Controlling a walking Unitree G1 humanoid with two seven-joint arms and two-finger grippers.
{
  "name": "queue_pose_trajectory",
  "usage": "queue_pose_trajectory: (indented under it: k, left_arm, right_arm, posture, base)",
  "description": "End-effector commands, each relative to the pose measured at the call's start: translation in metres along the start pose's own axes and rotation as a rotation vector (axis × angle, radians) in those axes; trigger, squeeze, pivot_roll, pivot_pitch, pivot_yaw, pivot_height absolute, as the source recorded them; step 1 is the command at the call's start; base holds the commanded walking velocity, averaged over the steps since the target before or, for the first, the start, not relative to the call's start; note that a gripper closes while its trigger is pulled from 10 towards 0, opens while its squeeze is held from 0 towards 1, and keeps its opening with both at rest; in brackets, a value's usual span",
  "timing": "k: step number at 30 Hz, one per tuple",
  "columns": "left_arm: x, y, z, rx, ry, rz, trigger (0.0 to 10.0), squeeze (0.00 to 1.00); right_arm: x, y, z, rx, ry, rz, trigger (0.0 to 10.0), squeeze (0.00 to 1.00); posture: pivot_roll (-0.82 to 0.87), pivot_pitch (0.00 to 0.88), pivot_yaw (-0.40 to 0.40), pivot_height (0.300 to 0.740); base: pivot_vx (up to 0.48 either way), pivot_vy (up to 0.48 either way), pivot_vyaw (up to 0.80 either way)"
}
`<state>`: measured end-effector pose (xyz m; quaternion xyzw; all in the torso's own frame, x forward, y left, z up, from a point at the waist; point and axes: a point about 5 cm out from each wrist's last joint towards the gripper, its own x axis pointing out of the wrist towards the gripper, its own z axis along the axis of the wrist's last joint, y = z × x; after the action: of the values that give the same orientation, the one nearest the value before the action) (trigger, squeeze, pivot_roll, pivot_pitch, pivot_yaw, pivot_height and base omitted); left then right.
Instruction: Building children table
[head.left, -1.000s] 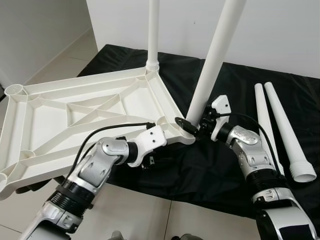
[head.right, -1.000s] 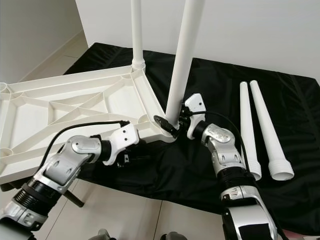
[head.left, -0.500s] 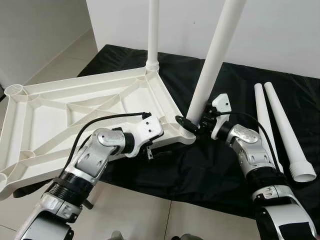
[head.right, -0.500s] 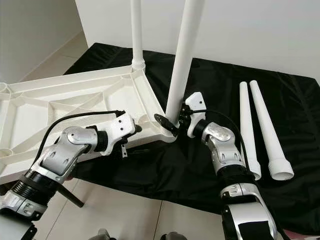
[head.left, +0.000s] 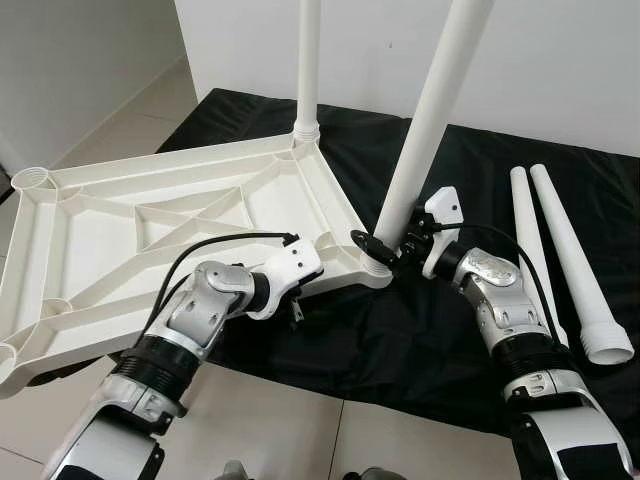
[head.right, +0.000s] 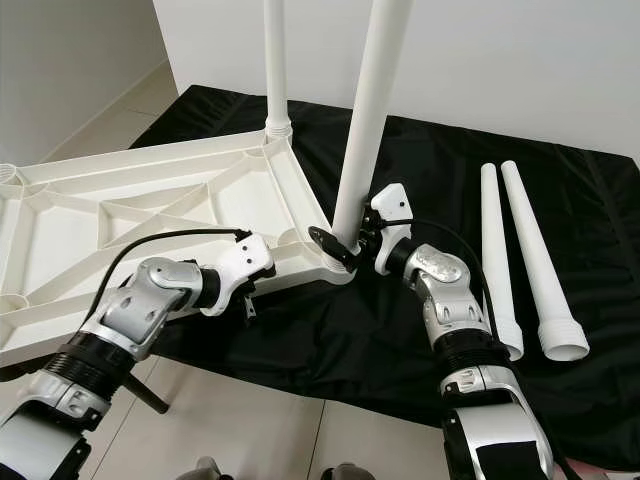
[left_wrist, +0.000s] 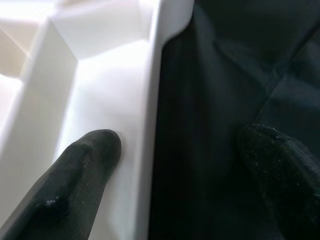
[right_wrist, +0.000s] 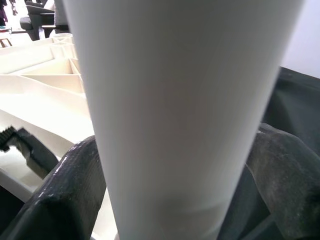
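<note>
Fingers (right_wrist: 65, 200) clamp leg (right_wrist: 185, 115); left fingers (left_wrist: 82, 175) apparently straddle rim (left_wrist: 147, 150).

The upturned tabletop (head.left: 150, 215) fills the left and centre of the frame, its right end lying on the cloth (head.left: 420, 340) that spreads across the right. One leg (head.left: 306, 70) stands at the tabletop's far right corner, top centre; another leg (head.left: 430, 110) rises from its near right corner, just right of centre. Two loose legs (head.left: 560, 250) lie side by side on the cloth at far right. Floor (head.left: 280, 430) runs along the bottom edge.
</note>
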<state>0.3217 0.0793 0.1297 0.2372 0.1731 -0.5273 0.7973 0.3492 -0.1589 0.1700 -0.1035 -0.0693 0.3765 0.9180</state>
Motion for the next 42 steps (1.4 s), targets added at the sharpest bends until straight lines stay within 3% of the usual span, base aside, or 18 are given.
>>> queue_pose_trajectory:
  k: [1, 8, 12, 15, 16, 17, 36, 37, 38, 41, 42]
  left_arm:
    - [-0.002, 0.013, -0.007, -0.030, 0.038, 0.218, 10.0, 0.00]
    - [0.003, 0.000, -0.015, -0.016, 0.085, 0.100, 10.0, 0.00]
    - [0.001, -0.010, -0.011, 0.019, 0.051, 0.015, 10.0, 0.00]
    - [0.002, -0.009, -0.010, 0.009, 0.047, 0.017, 9.8, 0.00]
    - [0.001, -0.008, -0.010, 0.012, 0.040, 0.020, 1.6, 0.00]
    - [0.000, -0.006, -0.009, 0.012, 0.031, 0.028, 0.0, 0.00]
    - [-0.004, 0.000, -0.007, 0.010, 0.025, 0.057, 0.0, 0.00]
    - [-0.004, 0.000, -0.007, 0.011, 0.027, 0.063, 2.2, 0.00]
    - [-0.004, 0.001, -0.007, 0.014, 0.030, 0.067, 10.0, 0.00]
    - [-0.003, 0.001, -0.007, 0.017, 0.030, 0.066, 10.0, 0.00]
    - [-0.003, 0.001, -0.006, 0.012, 0.028, 0.066, 3.2, 0.00]
  right_arm:
    - [-0.001, -0.002, 0.000, -0.002, 0.002, -0.004, 10.0, 0.00]
    - [-0.002, -0.006, 0.002, -0.013, 0.003, -0.011, 10.0, 0.00]
    - [-0.002, -0.007, 0.002, -0.016, 0.004, -0.018, 10.0, 0.00]
    - [-0.002, -0.007, 0.002, -0.016, 0.004, -0.018, 10.0, 0.00]
    - [-0.002, -0.007, 0.002, -0.017, 0.005, -0.018, 10.0, 0.00]
    - [-0.002, -0.007, 0.002, -0.016, 0.005, -0.019, 10.0, 0.00]
    - [-0.002, -0.006, 0.000, -0.021, 0.009, -0.012, 10.0, 0.00]
    - [-0.002, -0.006, 0.000, -0.020, 0.008, -0.012, 10.0, 0.00]
    - [-0.002, -0.006, 0.000, -0.020, 0.008, -0.011, 10.0, 0.00]
    - [-0.002, -0.006, 0.001, -0.021, 0.007, -0.009, 10.0, 0.00]
    - [-0.002, -0.007, 0.001, -0.023, 0.009, -0.007, 10.0, 0.00]
  posture:
    - [-0.06, 0.021, 0.007, 0.740]
    - [-0.06, 0.026, 0.006, 0.740]
    - [-0.06, 0.031, 0.009, 0.740]
    - [-0.06, 0.033, 0.008, 0.740]
    - [-0.06, 0.032, 0.008, 0.740]
    - [-0.06, 0.034, 0.008, 0.740]
    - [-0.06, 0.026, 0.009, 0.740]
    - [-0.06, 0.025, 0.009, 0.740]
    - [-0.06, 0.023, 0.009, 0.740]
    - [-0.06, 0.020, 0.010, 0.740]
    - [-0.06, 0.020, 0.010, 0.740]
  base:
    - [0.000, 0.000, 0.00]
    - [0.000, 0.000, 0.00]
    - [0.000, 0.000, 0.00]
    - [0.000, 0.000, 0.00]
    - [0.000, 0.000, 0.00]
    - [0.000, 0.000, 0.00]
    - [0.000, 0.000, 0.00]
    - [0.000, 0.000, 0.00]
    - [0.000, 0.000, 0.00]
    - [0.000, 0.000, 0.00]
    - [0.000, 0.000, 0.00]
